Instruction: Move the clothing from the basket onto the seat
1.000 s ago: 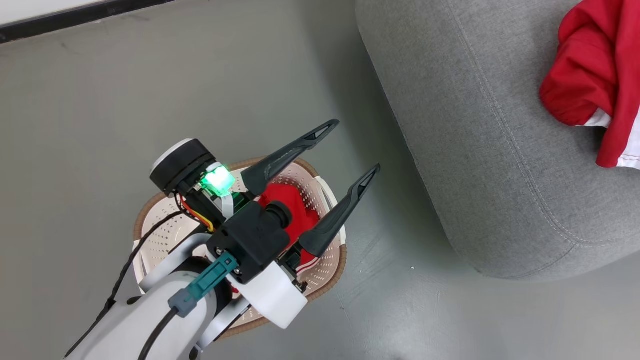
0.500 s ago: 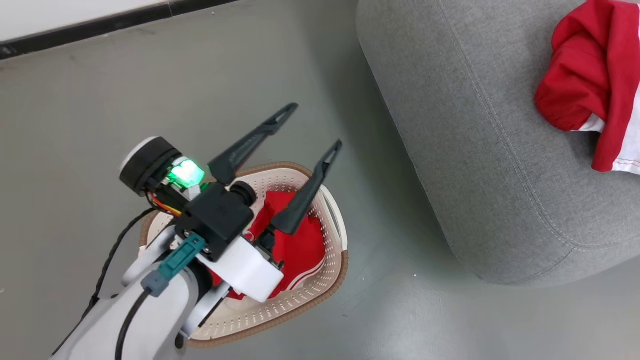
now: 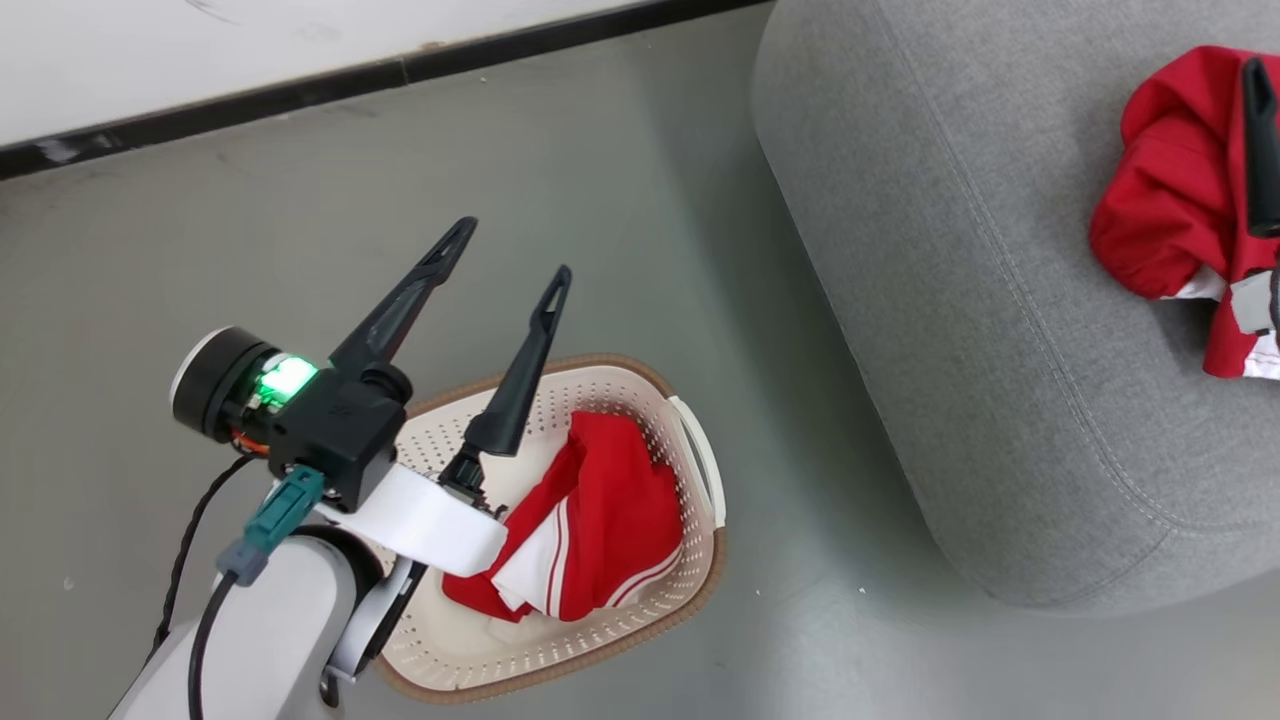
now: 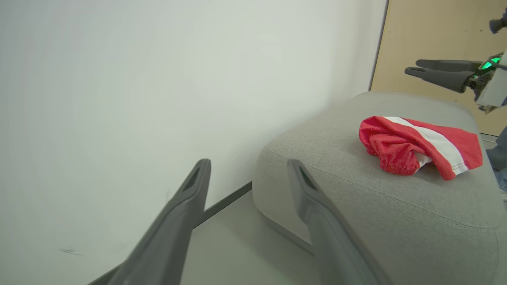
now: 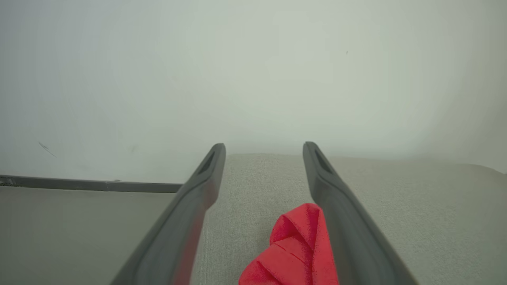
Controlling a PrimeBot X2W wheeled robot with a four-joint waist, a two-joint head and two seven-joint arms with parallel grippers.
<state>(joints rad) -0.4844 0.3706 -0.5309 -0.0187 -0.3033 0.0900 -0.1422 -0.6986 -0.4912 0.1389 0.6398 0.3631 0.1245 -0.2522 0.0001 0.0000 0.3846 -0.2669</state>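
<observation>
Clothing lies in two places here. One soft bright red garment with a white panel and thin white stripes [image 3: 590, 520] sits crumpled in the cream-white perforated plastic basket with the brown woven-look rim [image 3: 640, 400], heaped toward the side nearer the seat. The basket stands on the grey floor [image 3: 650, 230], near the large grey fabric-upholstered seat with rounded corners [image 3: 950, 300]. A second red garment with a white band [image 3: 1170, 220] lies bunched on top of that seat, toward its right part in your head view.

Your left gripper [image 3: 512, 250] hangs above the basket's far-left part. Its two long dark fingers are spread wide and angled up toward the white wall [image 3: 200, 50] and its black skirting strip [image 3: 400, 72]. Nothing sits between them, and they are clear of the garment below. A green light [image 3: 285, 378] glows on that wrist.

Your right gripper [image 5: 264, 145] is over the seat, above the second red garment. In the right wrist view its fingers stand well apart with nothing gripped. A red fold shows low between them, resting on the cushion close against the right-hand finger. You cannot tell from that view whether the two touch. The left wrist view shows this gripper raised above the seat, apart from the garment.
</observation>
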